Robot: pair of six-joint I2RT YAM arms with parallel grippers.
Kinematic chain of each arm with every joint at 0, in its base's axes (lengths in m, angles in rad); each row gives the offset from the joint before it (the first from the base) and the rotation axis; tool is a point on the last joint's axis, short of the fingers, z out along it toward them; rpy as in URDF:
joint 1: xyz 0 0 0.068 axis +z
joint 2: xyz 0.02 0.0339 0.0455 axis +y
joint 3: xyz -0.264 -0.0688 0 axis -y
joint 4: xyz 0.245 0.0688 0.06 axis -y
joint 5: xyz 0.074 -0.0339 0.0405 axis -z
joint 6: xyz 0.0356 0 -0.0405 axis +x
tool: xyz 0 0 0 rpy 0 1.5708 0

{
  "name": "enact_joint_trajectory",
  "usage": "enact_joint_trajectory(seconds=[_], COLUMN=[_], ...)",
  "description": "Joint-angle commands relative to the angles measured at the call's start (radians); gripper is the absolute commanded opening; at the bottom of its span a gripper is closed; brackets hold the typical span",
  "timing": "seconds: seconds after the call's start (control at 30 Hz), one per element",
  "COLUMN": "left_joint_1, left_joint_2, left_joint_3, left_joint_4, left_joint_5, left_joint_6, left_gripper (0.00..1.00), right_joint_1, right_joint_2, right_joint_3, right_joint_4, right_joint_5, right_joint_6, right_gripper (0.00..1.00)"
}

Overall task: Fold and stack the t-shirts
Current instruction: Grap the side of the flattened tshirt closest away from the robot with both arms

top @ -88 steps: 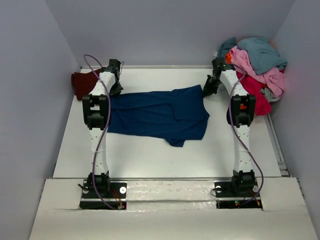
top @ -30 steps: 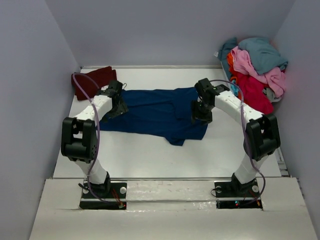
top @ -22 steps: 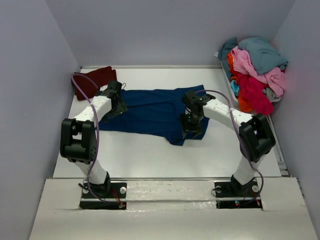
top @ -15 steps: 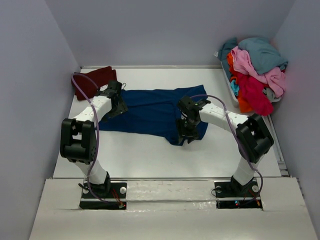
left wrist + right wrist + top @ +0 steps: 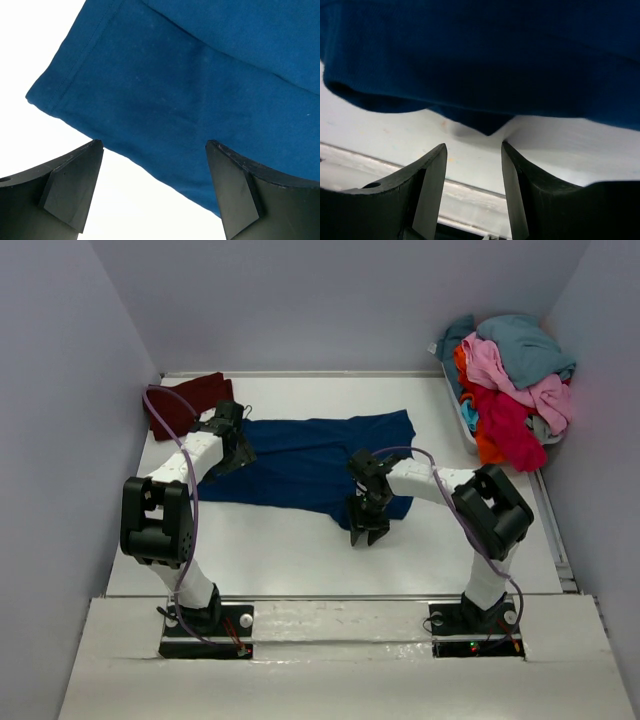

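Shirt: navy t-shirt (image 5: 310, 460) lies flat, long axis left-right.
Right gripper (image 5: 472, 172): jaws apart, empty; shirt's near corner just ahead.
Left gripper (image 5: 151, 165): wide open over the shirt's left end.

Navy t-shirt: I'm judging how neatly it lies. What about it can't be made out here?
- Top view: the left gripper covers the left end of the navy t-shirt; the right gripper covers its near corner.
- Left wrist view: only one hemmed corner shows; the frame edges cut off the rest.
- Right wrist view: the cloth is close and dark, cut off at the top; no print visible.
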Motion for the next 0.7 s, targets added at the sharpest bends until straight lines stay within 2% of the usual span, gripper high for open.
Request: enact_joint_trajectory(seconds=[0.0,0.3,0.47,0.67], left_joint_1=[-0.003,-0.003,-0.003,-0.003], left_joint_2=[-0.020,-0.020,-0.013,-0.005], left_joint_3=[0.001,0.005,0.022,0.027], left_joint_4=[0.018,0.021,0.015,0.013], left_joint_5=[-0.011,-0.008,-0.011,-0.009], left_joint_6=[0.015,0.027,0.035,0.041], left_gripper=[0.95,0.95,0.95,0.95], right_joint_1=[0.019,0.019,0.019,0.019], right_joint_2=[0.032,0.085,0.062,-0.006], right_joint_3=[0.025,0.155,0.172,0.155], right_joint_4=[0.083,0.065,0.025,-0.058], right_joint_5=[0.029,0.082,0.109,0.061], right_joint_6=[0.038,0.078,0.075,0.057], right_gripper=[0.53,0.52,0.52,0.54])
